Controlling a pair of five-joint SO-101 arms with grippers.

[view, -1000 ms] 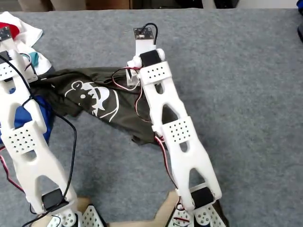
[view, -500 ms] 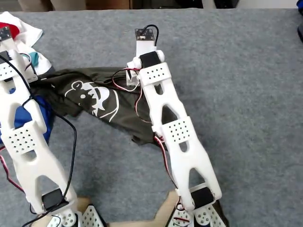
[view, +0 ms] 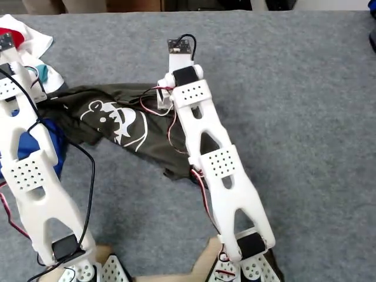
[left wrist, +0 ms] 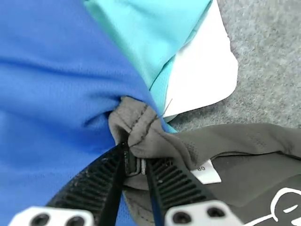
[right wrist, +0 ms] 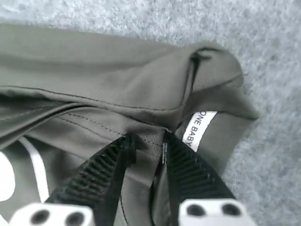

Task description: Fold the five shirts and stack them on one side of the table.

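The grey table is taken up on its left half by the work. A dark olive shirt is spread there, crumpled, from the left edge toward the middle, with its white print facing up. It is judged to be the first garment drawn out for flattening, so the folding is reckoned barely begun and the stacking not yet started.

At the table's left edge the other shirts are heaped: a blue shirt touching the olive one, a turquoise shirt and a white shirt.

The olive shirt is held at one place and about to be held at a second, presumably so that it can be stretched taut between the arms. The left gripper is clenched on a bunched hem of the olive cloth, right against the blue shirt. The right gripper is still part open around a seamed fold just beside the sewn-in label, near the table's middle.
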